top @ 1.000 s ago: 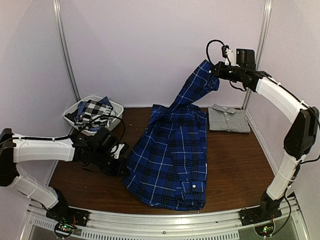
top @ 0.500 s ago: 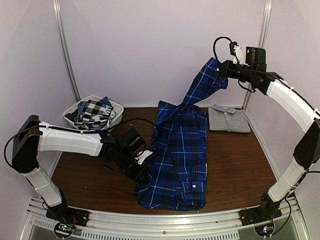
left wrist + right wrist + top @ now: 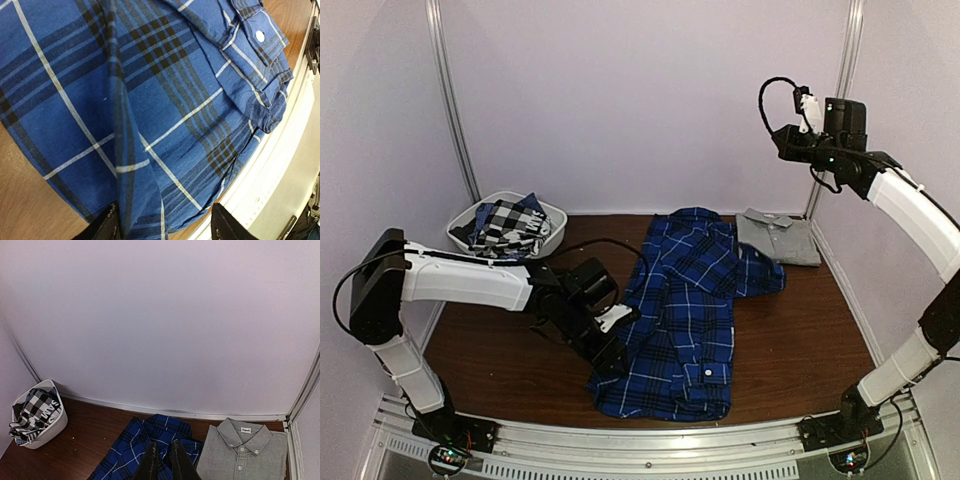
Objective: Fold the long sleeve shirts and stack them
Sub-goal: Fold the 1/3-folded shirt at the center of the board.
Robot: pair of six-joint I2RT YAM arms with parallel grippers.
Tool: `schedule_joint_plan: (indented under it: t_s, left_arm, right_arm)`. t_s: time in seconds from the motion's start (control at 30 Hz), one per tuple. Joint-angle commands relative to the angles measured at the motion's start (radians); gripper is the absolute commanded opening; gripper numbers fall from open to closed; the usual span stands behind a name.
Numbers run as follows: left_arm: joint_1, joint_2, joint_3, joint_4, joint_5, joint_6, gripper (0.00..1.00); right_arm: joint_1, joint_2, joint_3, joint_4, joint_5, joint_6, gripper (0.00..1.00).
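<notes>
The royal-blue plaid shirt [image 3: 685, 300] lies partly folded in the middle of the table, one sleeve end spread towards the folded grey shirt [image 3: 780, 238] at the back right. My left gripper [image 3: 618, 345] is low at the plaid shirt's left edge. In the left wrist view it [image 3: 165, 215] is open, a ridge of plaid cloth [image 3: 150, 115] lying between the spread fingers. My right gripper [image 3: 784, 140] hangs high above the grey shirt, holding nothing. In the right wrist view it [image 3: 164, 444] shows a narrow gap. The black-and-white check shirt [image 3: 505, 225] sits in the basket.
A white plastic basket [image 3: 553, 214] stands at the back left by a metal post [image 3: 455, 110]. A metal rail [image 3: 650, 440] runs along the table's near edge, close to the plaid shirt's hem. Bare brown tabletop [image 3: 800, 330] shows on the right.
My right gripper let go of the plaid sleeve, which dropped onto the shirt. My left gripper carried the shirt's left edge rightward, then opened.
</notes>
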Motion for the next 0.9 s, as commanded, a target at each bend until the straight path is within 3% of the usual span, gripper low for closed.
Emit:
schedule_joint_plan:
  t_s: [0.0,0.27,0.6,0.87]
  left_arm:
    - [0.008,-0.073,0.024,-0.001,-0.031,-0.012,0.64]
    - [0.064,-0.13,-0.045,0.009,-0.037,-0.037,0.62]
    - [0.06,-0.059,-0.059,0.036,0.021,-0.033,0.46]
    - [0.009,-0.007,-0.022,0.042,0.05,-0.021,0.49]
  right_arm:
    - [-0.007,-0.008,-0.011,0.0,0.019,-0.005,0.11]
    - [-0.006,0.0,-0.055,-0.013,-0.004,0.014,0.12]
    - [-0.003,-0.006,-0.224,0.013,-0.085,0.085,0.15]
    - [0.022,-0.005,-0.322,0.028,-0.098,0.104,0.15]
